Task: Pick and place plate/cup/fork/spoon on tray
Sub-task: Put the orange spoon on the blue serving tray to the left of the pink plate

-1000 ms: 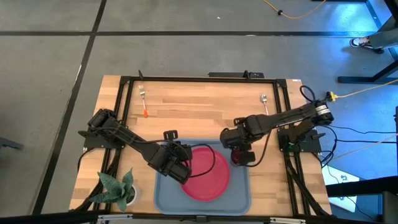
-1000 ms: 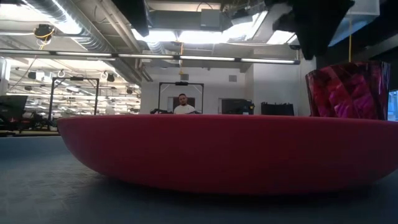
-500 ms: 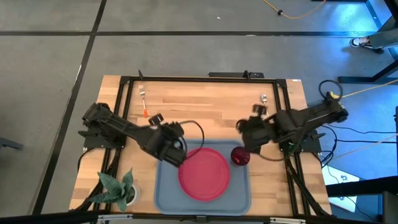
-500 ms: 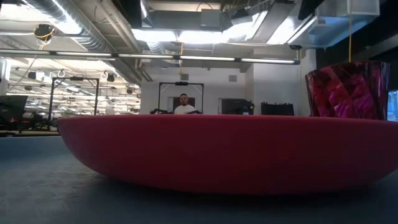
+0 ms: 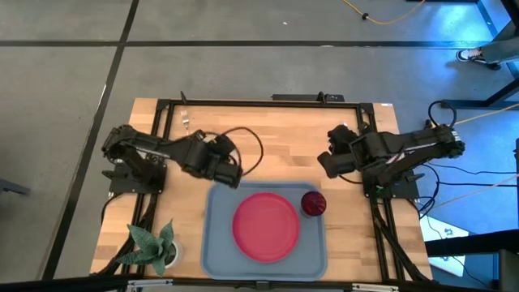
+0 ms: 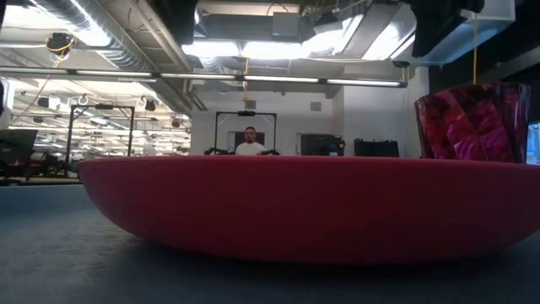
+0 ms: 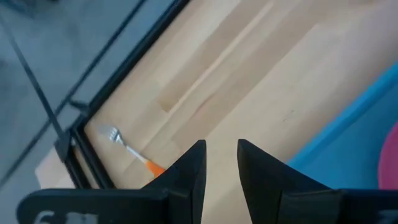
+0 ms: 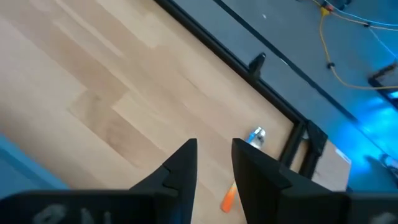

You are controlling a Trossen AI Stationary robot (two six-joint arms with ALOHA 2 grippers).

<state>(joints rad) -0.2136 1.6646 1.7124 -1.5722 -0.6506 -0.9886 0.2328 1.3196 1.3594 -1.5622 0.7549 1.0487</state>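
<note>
The pinkish-red plate (image 5: 266, 226) lies flat in the grey-blue tray (image 5: 215, 243). It fills the low view (image 6: 295, 203). The dark red cup (image 5: 314, 203) stands upright on the tray by the plate's right rim, and shows in the low view (image 6: 468, 122). My left gripper (image 5: 233, 172) is above the wood beyond the tray's far left corner, slightly open and empty. My right gripper (image 5: 327, 163) is beyond the tray's far right corner, slightly open and empty. The fork (image 7: 127, 148) lies by the far left frame corner. The spoon (image 8: 245, 163) lies by the far right frame corner.
A black metal frame (image 5: 259, 103) borders the wooden table. A small potted plant (image 5: 154, 247) stands at the near left corner. Bare wood (image 5: 276, 142) lies between the two grippers, beyond the tray. A person (image 6: 250, 143) sits far back in the room.
Both grippers have drawn back from the tray toward the far edge. The left went from the plate's left rim toward the far left. The right went from the cup toward the far right. Plate and cup stay on the tray.
</note>
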